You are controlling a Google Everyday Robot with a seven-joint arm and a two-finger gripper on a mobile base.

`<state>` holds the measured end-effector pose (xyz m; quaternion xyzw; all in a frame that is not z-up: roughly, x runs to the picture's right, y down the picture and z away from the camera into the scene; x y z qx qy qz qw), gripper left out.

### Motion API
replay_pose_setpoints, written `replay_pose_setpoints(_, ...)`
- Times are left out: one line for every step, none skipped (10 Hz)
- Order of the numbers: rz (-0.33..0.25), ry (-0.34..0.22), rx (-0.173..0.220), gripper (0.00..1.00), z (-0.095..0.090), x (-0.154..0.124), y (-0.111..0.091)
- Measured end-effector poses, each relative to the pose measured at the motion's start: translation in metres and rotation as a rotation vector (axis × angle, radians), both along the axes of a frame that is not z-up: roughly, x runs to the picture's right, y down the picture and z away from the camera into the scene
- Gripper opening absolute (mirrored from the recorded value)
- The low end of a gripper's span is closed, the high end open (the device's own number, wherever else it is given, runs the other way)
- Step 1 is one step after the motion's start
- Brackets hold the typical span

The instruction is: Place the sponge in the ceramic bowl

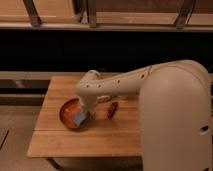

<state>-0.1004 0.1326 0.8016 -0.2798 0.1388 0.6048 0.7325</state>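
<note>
The ceramic bowl (pixel 70 113), orange-red inside with a darker rim, sits on the left half of the wooden table (pixel 55 140). The blue sponge (pixel 81 120) is low inside the bowl's right side, directly under my gripper (pixel 83 116). The gripper reaches down into the bowl from the right and is opening to let go of the sponge. The cream arm (pixel 125 82) crosses the table from the right and hides the bowl's right rim.
A slim dark red utensil (pixel 113 109) lies on the table just right of the bowl. The robot's large body (pixel 175 125) fills the right side. A dark shelf and railing run behind the table.
</note>
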Motion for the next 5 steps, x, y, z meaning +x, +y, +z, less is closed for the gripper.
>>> replay_pose_setpoints(0.000,0.000,0.000,0.68,0.0000,0.0000,0.0000)
replay_pose_setpoints(0.000,0.000,0.000,0.75,0.0000,0.0002,0.0000)
replay_pose_setpoints(0.000,0.000,0.000,0.79,0.0000,0.0002,0.0000)
replay_pose_setpoints(0.000,0.000,0.000,0.80,0.0000,0.0002,0.0000)
replay_pose_setpoints(0.000,0.000,0.000,0.80,0.0000,0.0003,0.0001)
